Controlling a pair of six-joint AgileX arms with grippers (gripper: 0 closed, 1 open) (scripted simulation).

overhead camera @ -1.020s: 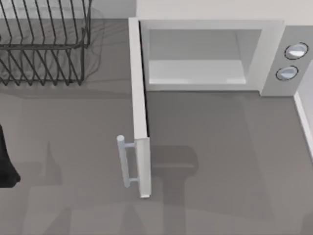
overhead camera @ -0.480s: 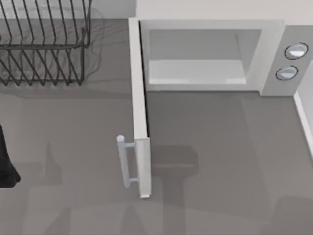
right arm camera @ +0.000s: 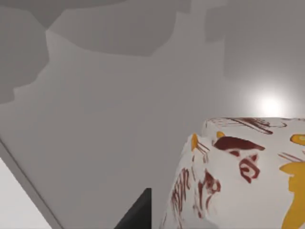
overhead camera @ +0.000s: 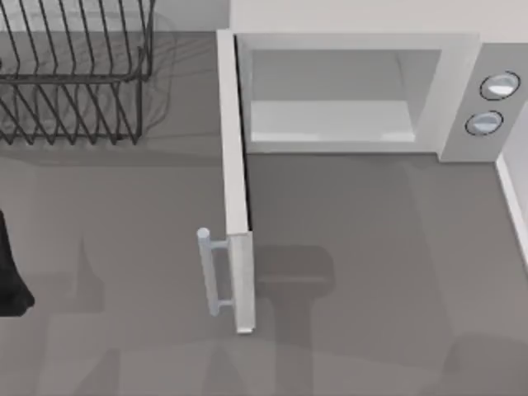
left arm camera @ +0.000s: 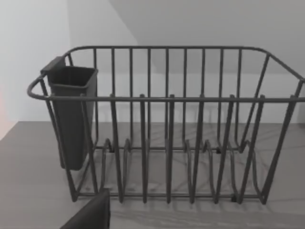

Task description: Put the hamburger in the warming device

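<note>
1 hamburger (right arm camera: 243,171) sits right by my right gripper (right arm camera: 138,212), so my right arm is nearer. I cannot tell if it grips. Microwave (overhead camera: 355,91) door is open.

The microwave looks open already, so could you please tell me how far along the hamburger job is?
Done: the microwave door is swung wide open, its cavity bare. In hand: the right wrist view shows the hamburger, a white wrapped lump with red and yellow markings, close to the camera; whether it is gripped is unclear. Left: carrying it into the cavity. The left arm sits parked at the table's left edge.
</note>
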